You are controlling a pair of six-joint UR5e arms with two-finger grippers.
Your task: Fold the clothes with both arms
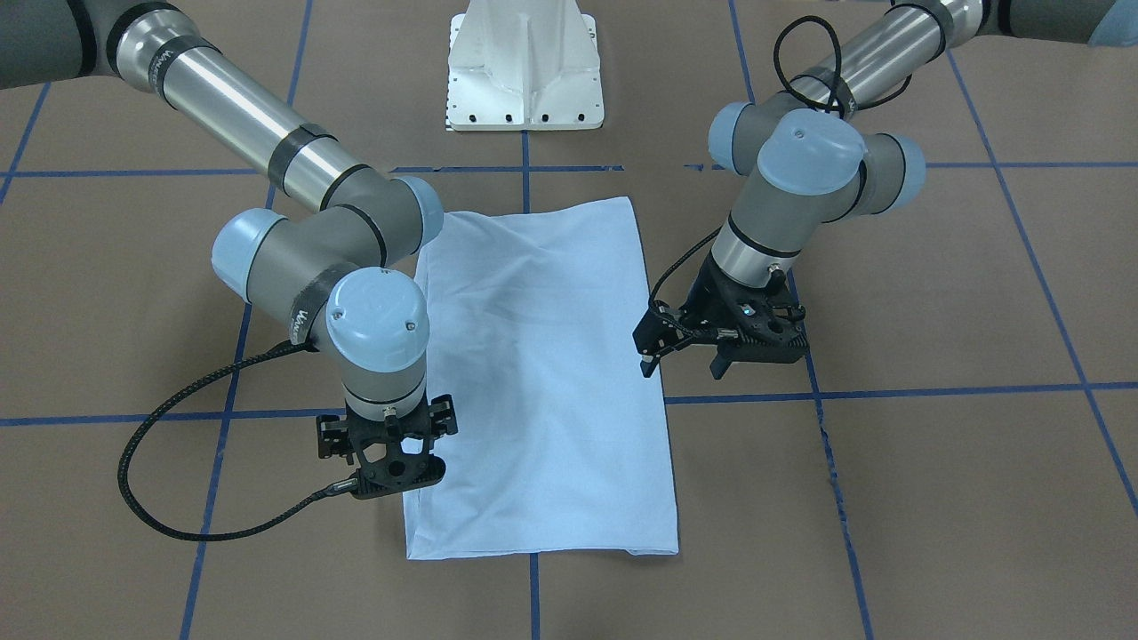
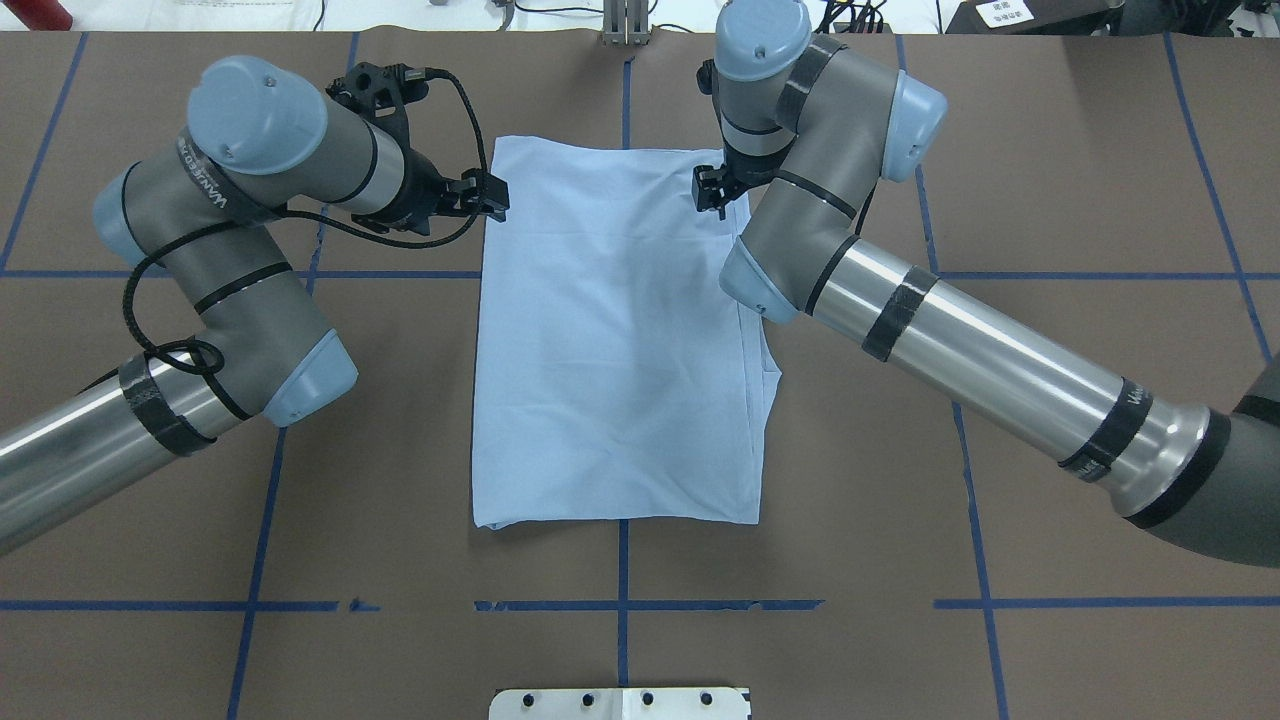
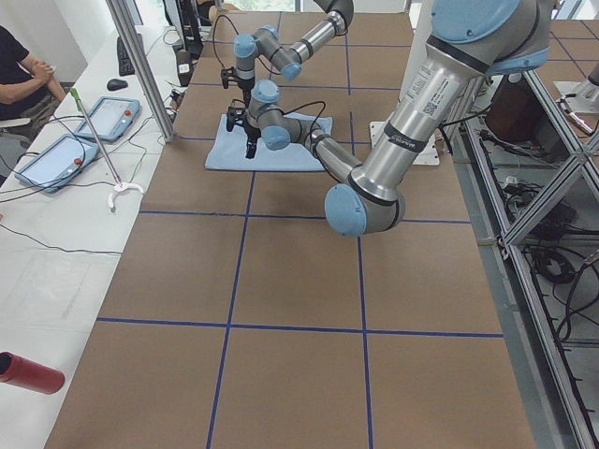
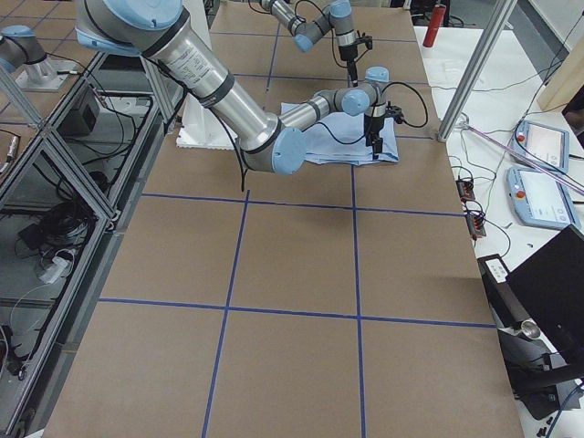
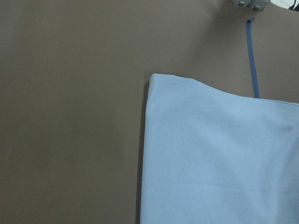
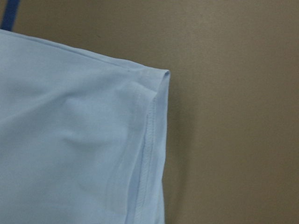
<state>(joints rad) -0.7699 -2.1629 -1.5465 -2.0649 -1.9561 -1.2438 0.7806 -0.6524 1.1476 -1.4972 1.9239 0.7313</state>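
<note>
The left gripper (image 1: 684,364) points downward with its two fingers (image 1: 649,364) spread apart and nothing between them. It hangs over the far left corner of the shirt (image 1: 542,356), at the end away from the white base (image 1: 524,71). The right gripper (image 1: 388,458) also points straight down, with its side links splayed wide. Its fingertips are hidden beneath the wrist, and it appears to be spread and holding nothing. It hangs over the far right corner of the shirt, where the wrist camera shows a stitched hem. The shirt is folded into a long rectangle and lies flat on the brown table (image 1: 933,498), across the blue tape lines (image 1: 960,389).
</note>
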